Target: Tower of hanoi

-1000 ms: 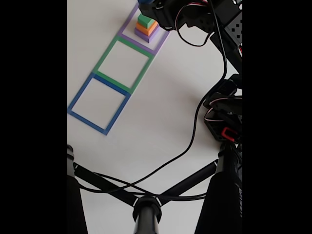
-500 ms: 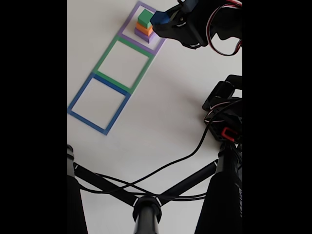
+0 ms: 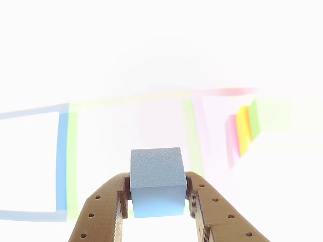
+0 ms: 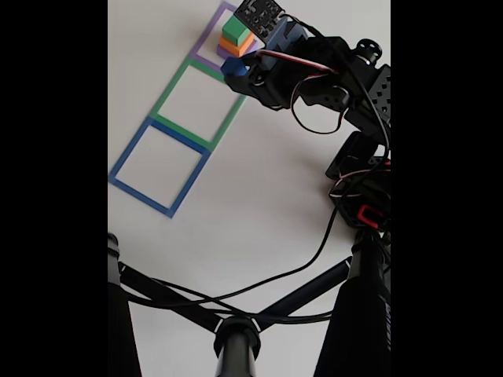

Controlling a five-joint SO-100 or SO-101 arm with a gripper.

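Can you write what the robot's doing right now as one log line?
gripper shut on blue cube | over green outline | stack in purple outline

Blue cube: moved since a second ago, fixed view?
Yes. The blue cube, held in the gripper, has travelled down-frame from beside the stack's top to the green outline's upper right corner.

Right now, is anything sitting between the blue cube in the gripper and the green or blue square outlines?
Nothing visible does. The gripper is shut on the small blue cube, held near the green outline. The table inside it and inside the blue outline looks bare. The remaining stack stands apart, in the purple outline.
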